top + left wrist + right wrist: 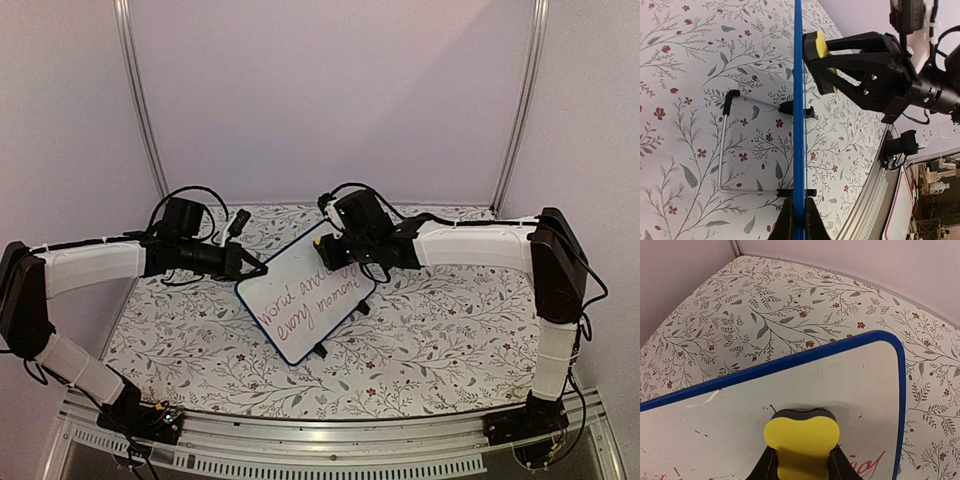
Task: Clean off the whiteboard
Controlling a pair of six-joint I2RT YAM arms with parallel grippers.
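Your right gripper [802, 466] was clamped on a yellow eraser [801, 436], which was held against the whiteboard [298, 272] near its upper corner. The board stood tilted at mid-frame in the top view, bearing red handwriting [306, 306]. Your left gripper [797, 222] pinched its blue edge. Behind it were the wire stand [724, 145] and the floral table [450, 330].

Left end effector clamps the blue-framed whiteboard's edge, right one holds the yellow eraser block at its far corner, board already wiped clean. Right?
Not clean: the top external view shows red handwriting across the blue-framed whiteboard. The rest holds: left end effector clamps its edge, right end effector holds the yellow eraser block at its far corner.
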